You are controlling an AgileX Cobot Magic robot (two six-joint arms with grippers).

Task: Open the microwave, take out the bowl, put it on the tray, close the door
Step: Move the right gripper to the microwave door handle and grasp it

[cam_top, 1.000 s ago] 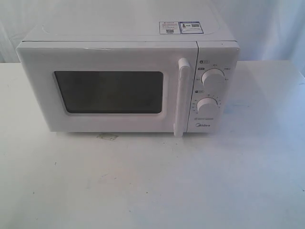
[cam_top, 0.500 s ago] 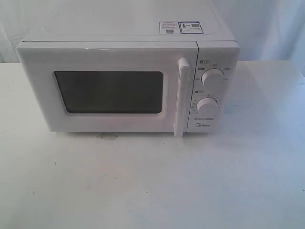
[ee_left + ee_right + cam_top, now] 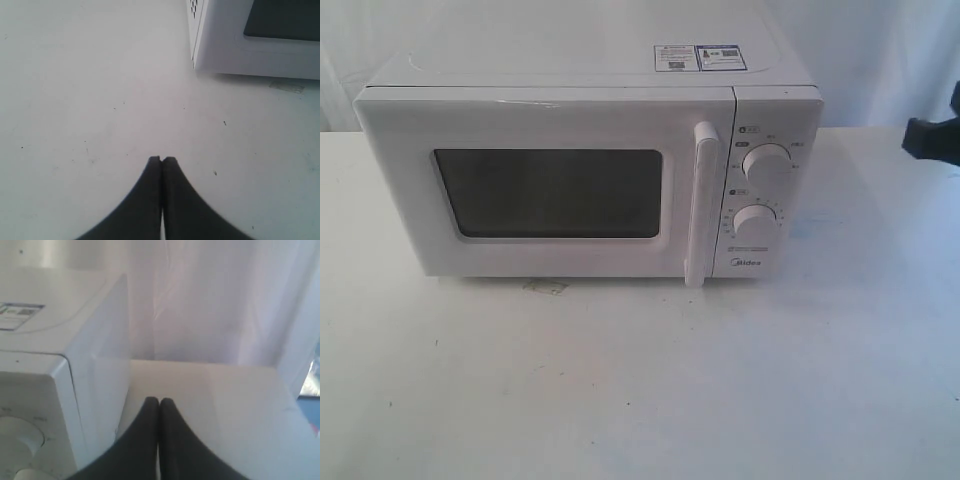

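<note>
Waiting at the very start is how the job reads: none of the four steps looks done. The microwave (image 3: 590,170) sits on the white counter (image 3: 640,390) with its door (image 3: 400,190) fully shut, flush against the body. The vertical bar handle (image 3: 701,205) runs along the door's 3 o'clock edge, and nothing is touching it. The two dials (image 3: 765,160) lie just past it, again toward 3 o'clock.

The bowl cannot be seen. The dark window (image 3: 550,193) shows nothing behind it, so I judge the bowl is inside, but the pictures do not prove it. No tray shows in any view either, so where the bowl should go cannot be told.

The left claw (image 3: 161,161) has its tips pressed together and grips nothing. It hangs over bare counter, with a lower front corner of the microwave in sight but well apart from it. The right claw (image 3: 159,401) is likewise pressed together and empty, beside the microwave's dial-side wall and not touching it. In the exterior view only a dark part of the right arm (image 3: 932,138) shows, at 3 o'clock of the microwave and well apart from the handle.

Everything is left: pull the door open, lift the bowl out, set it on the tray, and close the door.
</note>
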